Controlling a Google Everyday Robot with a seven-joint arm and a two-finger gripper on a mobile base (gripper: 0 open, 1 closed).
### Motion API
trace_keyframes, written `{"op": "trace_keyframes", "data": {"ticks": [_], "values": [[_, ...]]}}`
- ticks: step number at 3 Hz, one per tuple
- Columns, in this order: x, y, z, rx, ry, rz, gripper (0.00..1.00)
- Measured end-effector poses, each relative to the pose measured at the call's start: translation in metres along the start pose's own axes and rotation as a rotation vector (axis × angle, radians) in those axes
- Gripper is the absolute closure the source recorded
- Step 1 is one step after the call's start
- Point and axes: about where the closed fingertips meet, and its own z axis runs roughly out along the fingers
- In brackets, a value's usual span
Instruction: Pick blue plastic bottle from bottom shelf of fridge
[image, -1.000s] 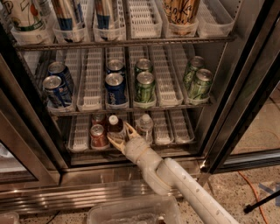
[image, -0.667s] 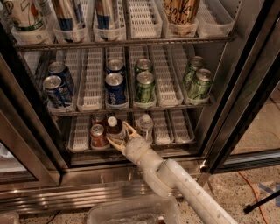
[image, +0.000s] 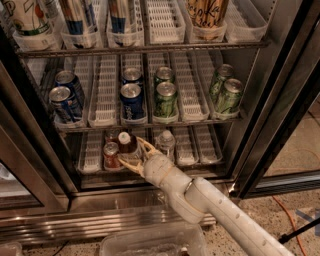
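The plastic bottle (image: 128, 145), with a white cap and dark liquid, is held just above the bottom shelf (image: 201, 146) of the fridge (image: 274, 107), left of centre. My gripper (image: 134, 155) reaches into the shelf from the lower right. Its fingers grip the bottle, one finger (image: 146, 146) to the bottle's right and the other in front of its base. The jaws are closed around the bottle, which is just clear of the shelf. The bottle's label is mostly hidden.
A red can (image: 111, 155) stands just left of the bottle and a clear water bottle (image: 165, 142) just right. Blue and green cans fill the rack above. A clear plastic bin (image: 150, 243) sits on the floor below, and an orange cable (image: 290, 215) lies at right.
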Motion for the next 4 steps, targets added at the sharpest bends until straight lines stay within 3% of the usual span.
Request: {"op": "trace_keyframes", "data": {"ticks": [3,4], "values": [[-0.032,0.024,-0.016,-0.194,0.119,0.087,1.00],[-0.039,0.036,-0.023,-0.250,0.146,0.148,1.00]]}}
